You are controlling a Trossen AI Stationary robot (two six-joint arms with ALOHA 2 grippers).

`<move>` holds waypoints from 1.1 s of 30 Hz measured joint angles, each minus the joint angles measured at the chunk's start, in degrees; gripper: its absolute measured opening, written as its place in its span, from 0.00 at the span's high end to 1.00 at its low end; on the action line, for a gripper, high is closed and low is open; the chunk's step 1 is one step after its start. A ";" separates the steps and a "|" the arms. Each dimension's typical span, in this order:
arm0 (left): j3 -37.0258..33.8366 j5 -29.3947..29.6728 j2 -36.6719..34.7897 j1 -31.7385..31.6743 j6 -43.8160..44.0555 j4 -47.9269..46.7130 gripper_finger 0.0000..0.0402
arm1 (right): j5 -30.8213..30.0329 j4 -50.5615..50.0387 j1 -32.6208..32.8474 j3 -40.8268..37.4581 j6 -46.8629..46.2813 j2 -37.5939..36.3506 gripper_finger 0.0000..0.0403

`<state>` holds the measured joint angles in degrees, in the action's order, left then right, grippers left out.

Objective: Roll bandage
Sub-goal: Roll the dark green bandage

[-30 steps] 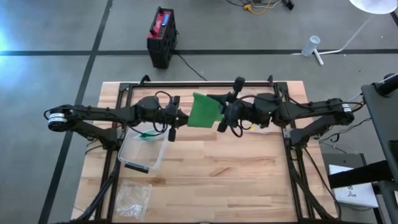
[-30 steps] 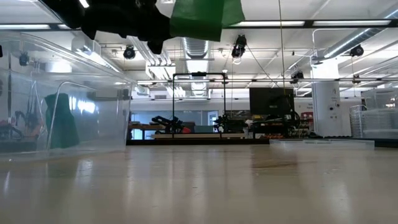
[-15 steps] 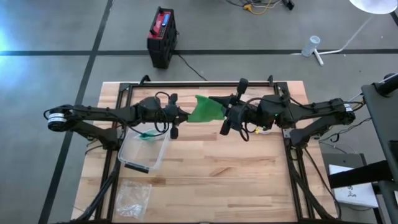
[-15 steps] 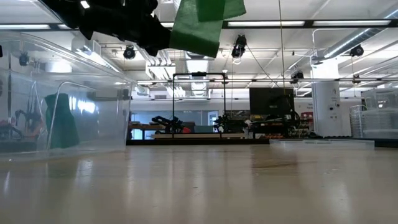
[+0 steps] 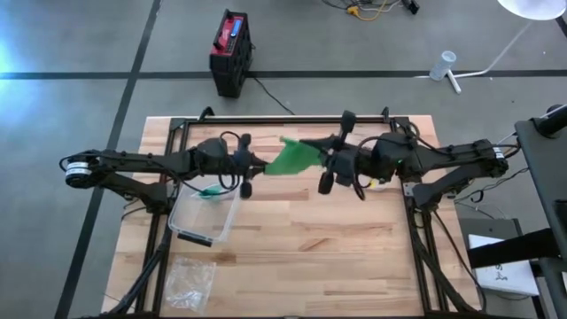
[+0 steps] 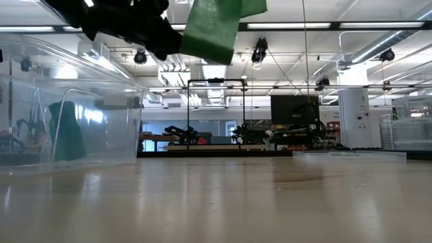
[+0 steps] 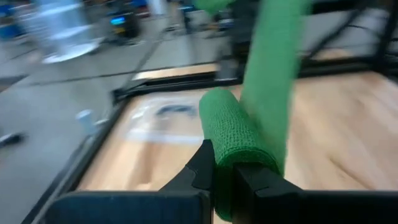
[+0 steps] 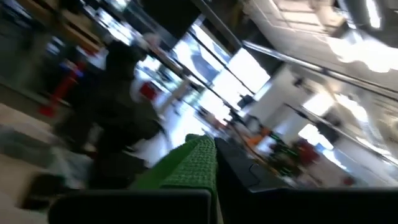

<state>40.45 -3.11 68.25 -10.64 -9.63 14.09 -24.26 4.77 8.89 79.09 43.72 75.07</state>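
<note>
The green bandage (image 5: 296, 158) hung in the air above the far half of the table (image 5: 301, 239), stretched between the two arms. Its long way ran from the table's left side toward its right side, and the strip looked twisted, wide near the middle and thin at the ends.

The left gripper (image 5: 255, 165) was squeezed tight on the rolled end of the bandage (in the left wrist view the roll sat right between the two dark fingers (image 7: 202, 171), with a loose strip going up and away from it). The rolled part pointed away from the left gripper, toward the other arm. The right gripper (image 5: 326, 158) was pinched shut on the other end of the bandage, and the green cloth showed just past its tips in the right wrist view.

In the low view the bandage hung near the top, well above the wood, and did not touch it.

A clear plastic box (image 5: 204, 217) sat on the table near the left edge, below the left arm. Something green (image 5: 209, 193) lay inside it at its far end (in the low view it looked like a folded green piece standing behind the clear wall). A clear plastic bag (image 5: 189, 279) lay flat by the near left corner of the table.
</note>
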 joint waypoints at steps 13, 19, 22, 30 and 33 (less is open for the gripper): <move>0.00 6.84 -3.58 -2.58 9.05 -3.09 0.98 | 7.72 0.32 3.32 -0.02 -1.63 0.27 1.00; -0.02 6.28 -3.73 -2.62 10.56 -3.04 0.98 | 7.56 0.25 3.32 -0.02 -0.78 0.09 1.00; -0.09 0.89 -4.13 -2.54 6.90 -3.15 0.98 | 5.48 0.28 3.09 -0.02 1.15 0.07 1.00; -0.09 -20.24 -4.57 -1.90 1.20 -3.16 0.98 | 1.79 0.63 0.04 -0.02 2.76 -0.01 1.00; -0.09 -25.82 -4.59 -0.74 0.21 -3.15 0.98 | 1.85 0.19 -1.73 -0.02 2.16 0.01 1.00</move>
<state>40.36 -28.93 63.66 -11.38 -9.41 10.94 -22.41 4.96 7.16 79.07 45.88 75.08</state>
